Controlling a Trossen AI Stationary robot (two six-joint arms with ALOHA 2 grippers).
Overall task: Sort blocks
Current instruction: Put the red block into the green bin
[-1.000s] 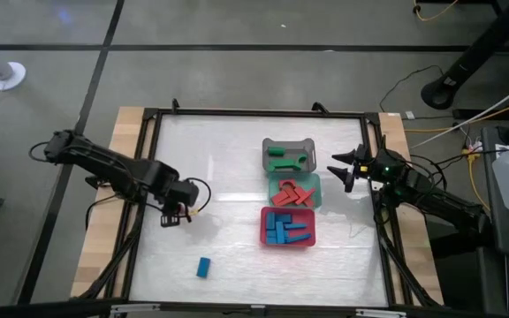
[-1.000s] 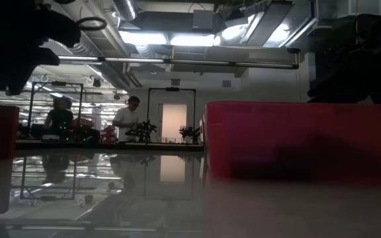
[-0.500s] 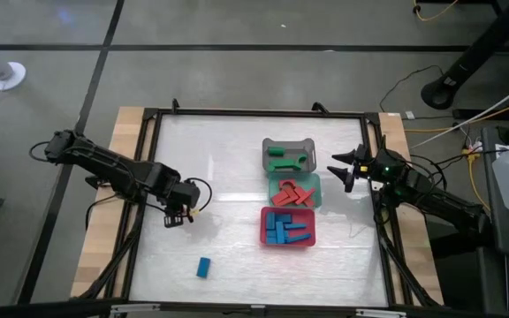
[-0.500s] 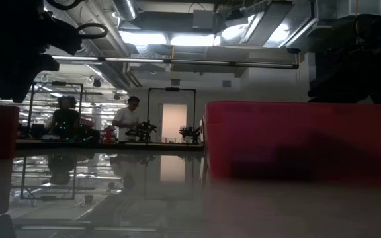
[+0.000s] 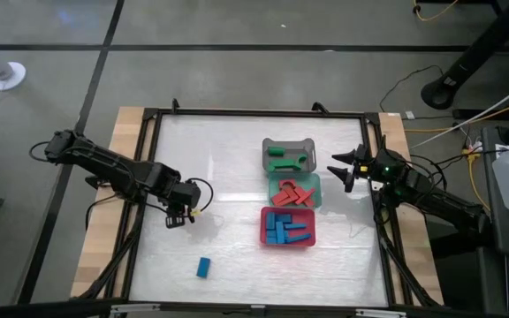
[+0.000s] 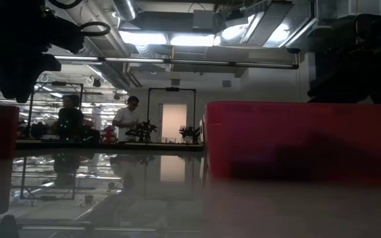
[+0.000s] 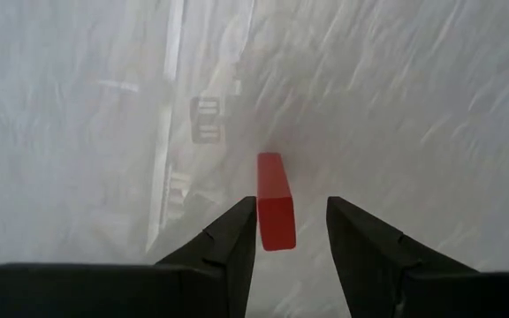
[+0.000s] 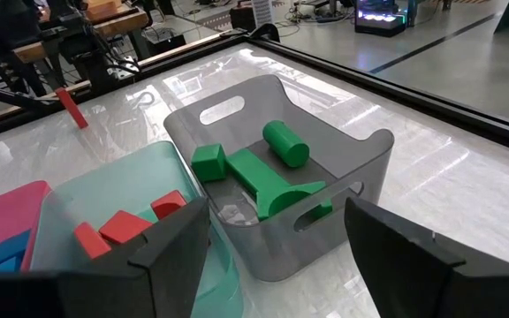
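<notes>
A red bar block [image 7: 275, 201] stands on end on the table, also seen in the low view [image 6: 4, 131] and far off in the right wrist view [image 8: 72, 108]. My left gripper [image 7: 291, 205] is open just above it, at the table's left middle [image 5: 177, 215]. Its fingers stand on either side of the block's top, with a gap on one side. One blue block [image 5: 203, 267] lies alone near the table's near edge. My right gripper [image 5: 343, 170] waits open at the right, beside the grey tray [image 8: 360, 181].
Three trays stand in a row right of centre: the grey tray [image 5: 288, 145] with green blocks, a teal tray [image 5: 315, 184] with red blocks, and a red tray [image 5: 265, 228] with blue blocks. A black frame rims the table. People stand in the room beyond.
My left gripper has sunk a little toward the upright red block. The block and the trays have stayed in place.
</notes>
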